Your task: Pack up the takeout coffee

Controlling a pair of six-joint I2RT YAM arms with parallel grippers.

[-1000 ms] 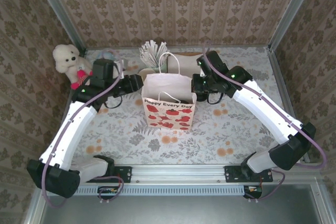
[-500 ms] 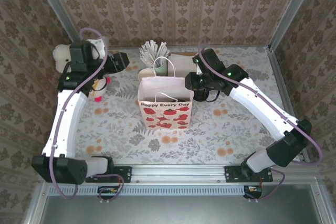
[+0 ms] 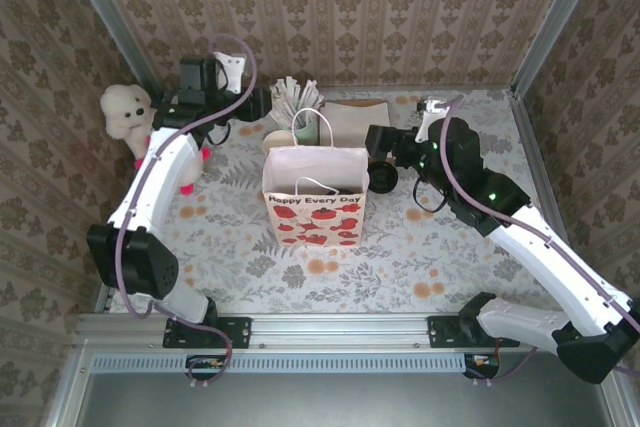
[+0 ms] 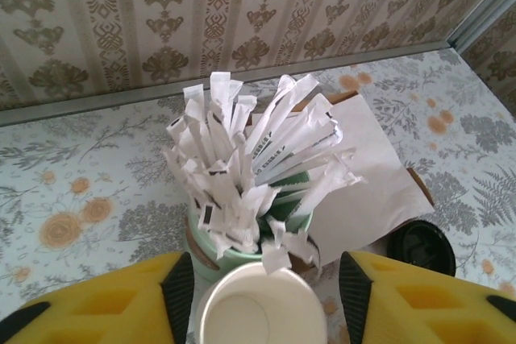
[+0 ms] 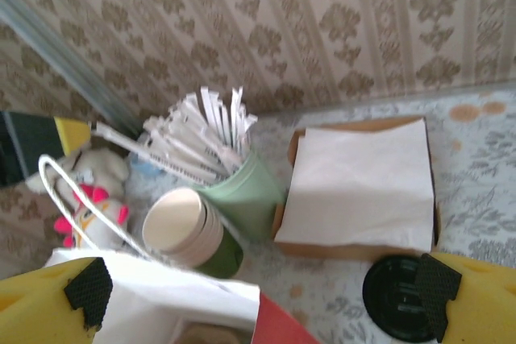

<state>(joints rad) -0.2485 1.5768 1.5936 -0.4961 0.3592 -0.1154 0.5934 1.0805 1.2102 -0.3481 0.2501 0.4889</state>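
Covering the bench: one table [image 3: 230, 247] in floral print, with patterned wallpaper [image 3: 350, 7] behind it.
Arms, two: left arm [image 3: 150, 187] and right arm [image 3: 520, 227], each reaching to the far half, one on either flank of the bag.
Paper gift bag [image 3: 313, 212], one: white with red print, "Happy Every Day". It stands upright at mid-table, mouth open, between the arm bases and the back row. One handle arcs across the straw cup in the top view.
Napkin tray [image 5: 359, 191], one: brown, holding white napkins, behind the bag's right corner.
Plush toy [image 3: 125, 109], one: white, far left by the wall.
Straw cup [image 5: 246, 195], one: mint green, crammed with wrapped straws, too many to count, just left of the tray.
Stack of cups [image 5: 181, 231], one: cream-lined, dark green outside, just beside the straw cup on the bag side. The number in the stack is unclear.
Black lid [image 5: 395, 296], one: flat, round, on the table by the tray's near corner.
Takeout coffee: location cannot be told. A dim rounded form low in the bag mouth is too cropped to name.
Left gripper [image 4: 266, 288]: fingers half open over the stack of cups, grasping nothing. No contact with the top rim.
Right gripper [image 5: 262, 300]: fingers spread wide, empty, above the bag's far edge and the lid.
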